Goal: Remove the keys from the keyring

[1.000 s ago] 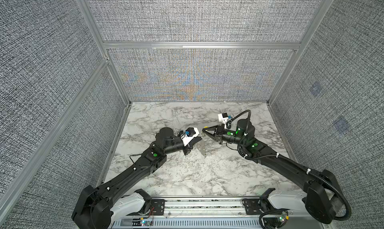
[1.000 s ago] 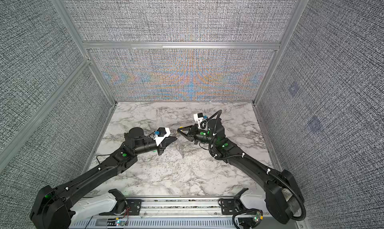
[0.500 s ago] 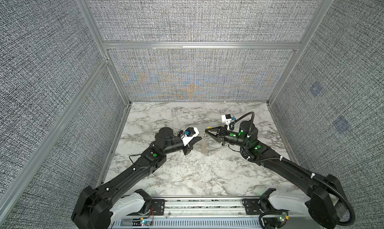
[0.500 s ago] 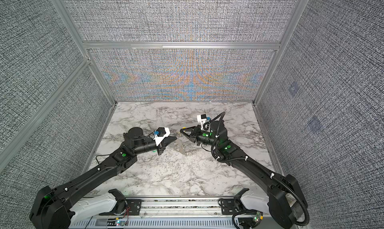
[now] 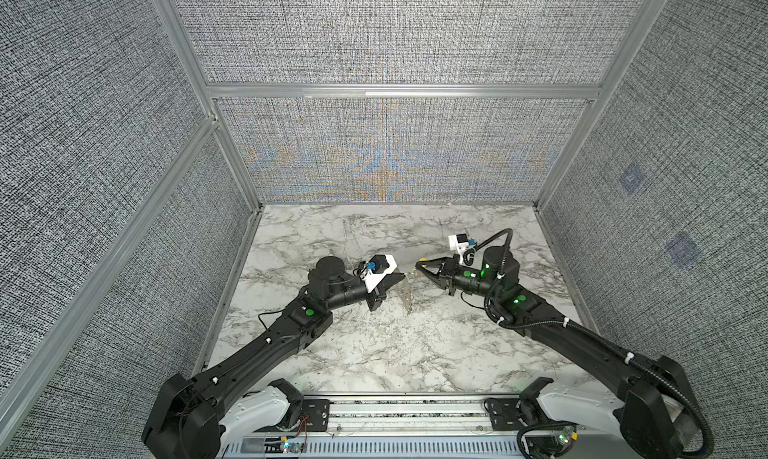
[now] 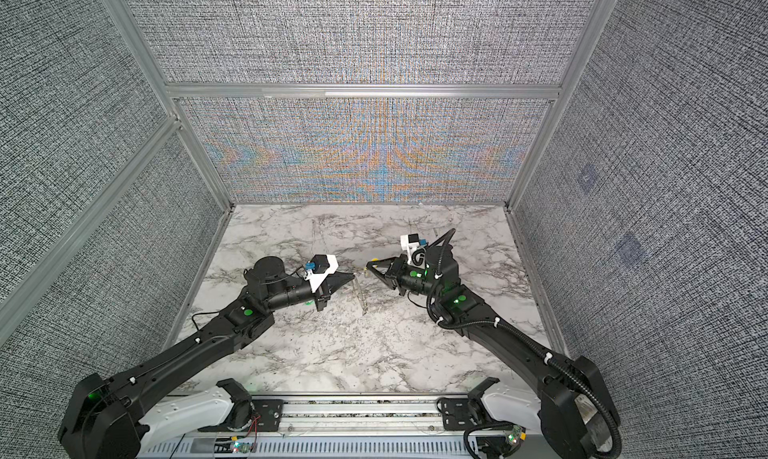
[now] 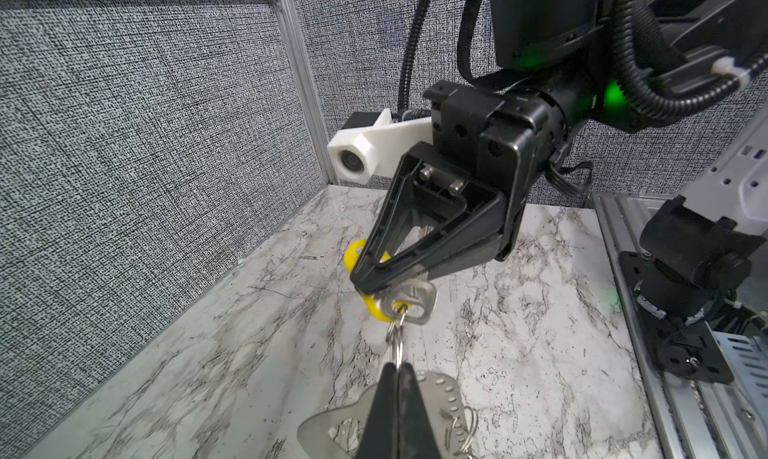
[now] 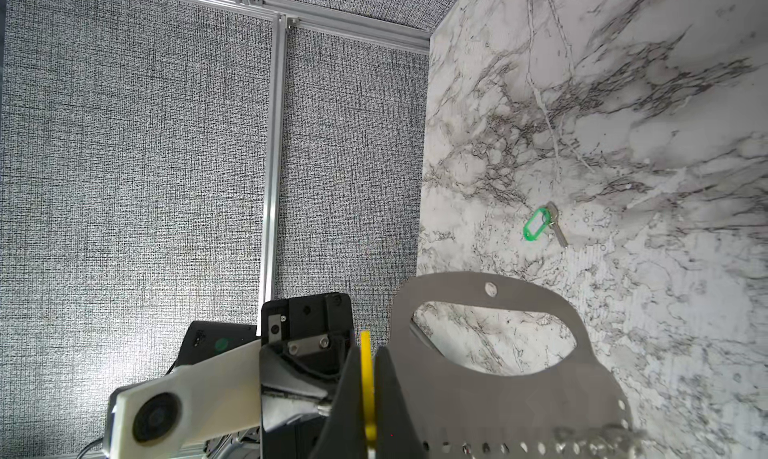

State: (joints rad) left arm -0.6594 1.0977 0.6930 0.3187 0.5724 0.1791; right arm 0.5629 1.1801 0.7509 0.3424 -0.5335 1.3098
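Note:
The keyring [image 7: 441, 394], a flat grey plate with a big opening, hangs from my left gripper [image 7: 397, 367], which is shut on one of its thin wire rings [image 7: 397, 341]. That ring runs through the head of the key with the yellow tag [image 7: 409, 301]. My right gripper [image 8: 365, 355] is shut on the yellow tag [image 8: 365, 373], facing the left gripper tip to tip. In both top views the keyring [image 5: 405, 294] [image 6: 360, 295] dangles between the left gripper [image 5: 401, 275] and the right gripper [image 5: 417, 266]. The key with the green tag [image 8: 540, 225] lies loose on the marble.
Grey fabric walls with aluminium posts [image 5: 232, 161] close in the marble floor [image 5: 374, 353] on three sides. A metal rail with the arm mounts [image 5: 399, 411] runs along the near edge. Further wire rings [image 7: 459, 430] hang from the keyring's edge.
My right gripper has drawn a little to the right, away from the left one, with the yellow tag in it. The left gripper has held still, and the keyring now hangs between them.

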